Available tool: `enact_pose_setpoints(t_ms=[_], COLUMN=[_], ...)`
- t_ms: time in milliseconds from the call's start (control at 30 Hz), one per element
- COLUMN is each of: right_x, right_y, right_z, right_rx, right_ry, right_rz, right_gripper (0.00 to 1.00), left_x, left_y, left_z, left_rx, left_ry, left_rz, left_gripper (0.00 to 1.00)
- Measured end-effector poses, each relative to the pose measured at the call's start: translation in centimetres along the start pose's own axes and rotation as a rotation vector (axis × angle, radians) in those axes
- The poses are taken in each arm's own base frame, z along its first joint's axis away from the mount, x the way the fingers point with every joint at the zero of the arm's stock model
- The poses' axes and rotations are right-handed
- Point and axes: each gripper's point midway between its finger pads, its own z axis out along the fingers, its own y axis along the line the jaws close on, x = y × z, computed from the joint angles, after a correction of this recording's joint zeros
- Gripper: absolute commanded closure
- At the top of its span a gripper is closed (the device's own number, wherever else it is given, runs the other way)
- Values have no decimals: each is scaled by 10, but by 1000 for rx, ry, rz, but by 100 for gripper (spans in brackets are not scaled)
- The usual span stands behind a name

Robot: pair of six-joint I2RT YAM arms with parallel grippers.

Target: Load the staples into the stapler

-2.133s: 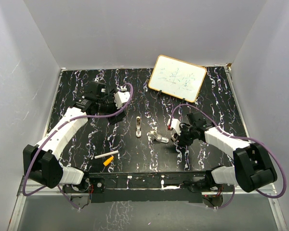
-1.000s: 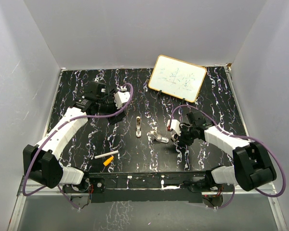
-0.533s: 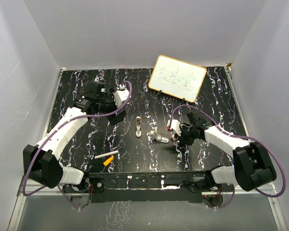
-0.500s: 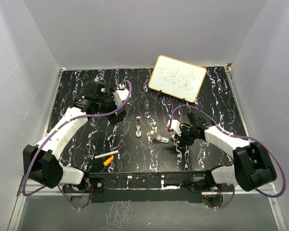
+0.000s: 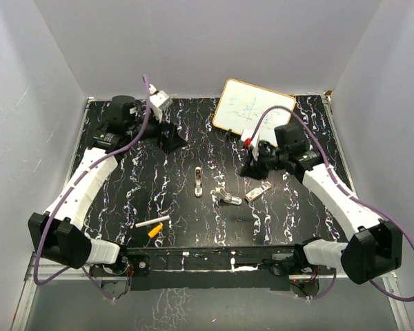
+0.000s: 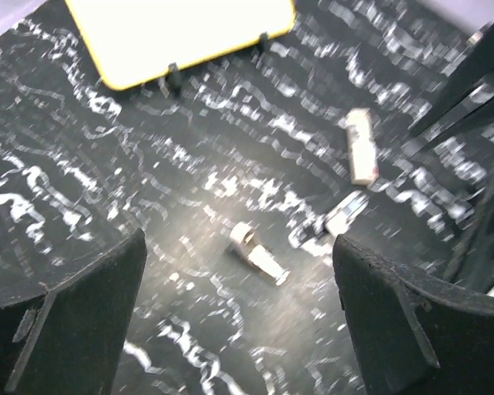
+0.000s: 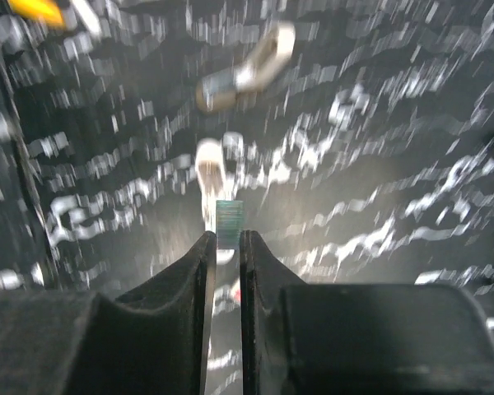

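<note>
1. Looking down from the top view, the stapler (image 5: 228, 198) lies flat on the black marbled worktop (image 5: 300, 217), roughly midway between the two arms, with nothing touching it.
2. Just left of it there's a slim cream piece (image 5: 199, 181) lying front to back, and just right of it a small white block (image 5: 259, 192). All three are close together, but none of them touch as far as I can see.
3. Then the right gripper (image 7: 226, 239) hangs above the worktop, behind the white block and a bit in front of the whiteboard (image 5: 252, 112). Its fingers are pinched nearly together on the staples (image 7: 228, 219), a tiny grey-green strip right at the tips. At least that's what it looks like, because the wrist picture is pretty blurry and I can't say more about it.
4. Over on the other side, the left gripper (image 5: 172, 136) is up over the back-left part of the worktop, well apart from the stapler. Its fingers are spread wide with nothing between them, and the worktop and things lying on it show through the gap in its wrist view.
5. That whiteboard is propped up at the back right with some scribbles on it.
6. Near the front edge on the left, a white stick (image 5: 152, 223) and an orange piece (image 5: 154, 232) lie just beside each other, well away from both grippers.
</note>
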Motion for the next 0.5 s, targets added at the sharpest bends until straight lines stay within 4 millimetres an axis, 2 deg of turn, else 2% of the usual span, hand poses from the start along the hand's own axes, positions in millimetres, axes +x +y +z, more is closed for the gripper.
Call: enact_pose_setpoints(t_ms=[133, 267, 367, 500], right_x=[-81, -146, -173, -191], right_y=[-12, -27, -35, -37], right_z=[-15, -26, -27, -22], right_rx=[12, -1, -37, -118], right_ry=[-220, -389, -467, -523], right_rz=[62, 159, 252, 383], right_gripper=[91, 91, 91, 91], left_x=[-38, -79, -101, -126], left_y=[-9, -15, -21, -30], left_z=[2, 6, 9, 8], left_rx=[73, 158, 240, 348], left_ry=[-129, -233, -293, -371], left_rz=[-155, -263, -354, -463], left_gripper=[10, 15, 19, 25])
